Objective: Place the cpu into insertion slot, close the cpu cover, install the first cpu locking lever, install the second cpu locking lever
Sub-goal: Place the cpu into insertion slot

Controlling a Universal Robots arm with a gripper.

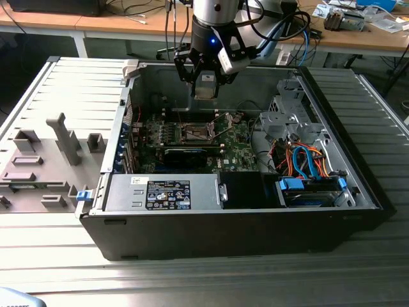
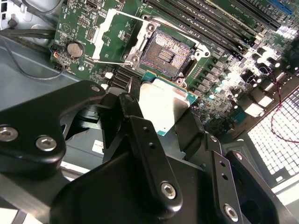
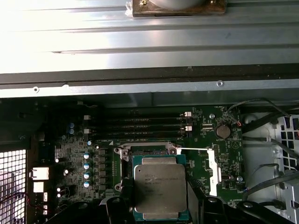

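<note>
overhead, the claw (image 1: 206, 83) pinches the chip (image 2: 164, 103) by its edges, just above the open socket (image 2: 169, 52) mid-way along the green board (image 2: 70, 28), with the cover (image 2: 102, 35) flipped aside. the first step, placing, looks under way; it calls for squaring chip to socket while lowering gently.

The cpu (image 3: 160, 186) (silver-topped) is held above the insertion slot (image 3: 149, 152).

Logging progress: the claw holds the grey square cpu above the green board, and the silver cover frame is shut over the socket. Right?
No: the second wrist view shows the thin silver cover frame swung open, the square black socket bare. The claw does hold the grey square cpu above the green board.
</note>
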